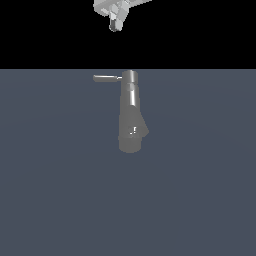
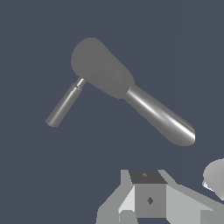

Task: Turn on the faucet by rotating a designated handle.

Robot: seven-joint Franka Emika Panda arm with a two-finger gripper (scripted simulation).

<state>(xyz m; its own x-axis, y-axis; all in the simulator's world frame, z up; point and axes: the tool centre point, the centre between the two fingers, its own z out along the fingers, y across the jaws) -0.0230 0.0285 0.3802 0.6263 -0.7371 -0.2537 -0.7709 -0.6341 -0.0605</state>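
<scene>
The faucet [image 1: 131, 112] is a grey upright column with a flared base, standing mid-scene on the dark floor. The handle [image 1: 106, 78] is a thin rod with a lighter tip, jutting from the column's cap toward the exterior view's left. My gripper [image 1: 116, 22] hangs high above the faucet, well clear of it and holding nothing; only its lower part shows at the frame's top edge. The wrist view looks down on the faucet [image 2: 105, 72] and the handle [image 2: 63, 105], with gripper parts [image 2: 148, 199] at the picture's edge. How the jaws stand is unclear.
A flat dark grey-blue floor [image 1: 200, 200] lies all around the faucet. A pale rounded part [image 2: 216, 177] of the arm shows at the wrist view's edge.
</scene>
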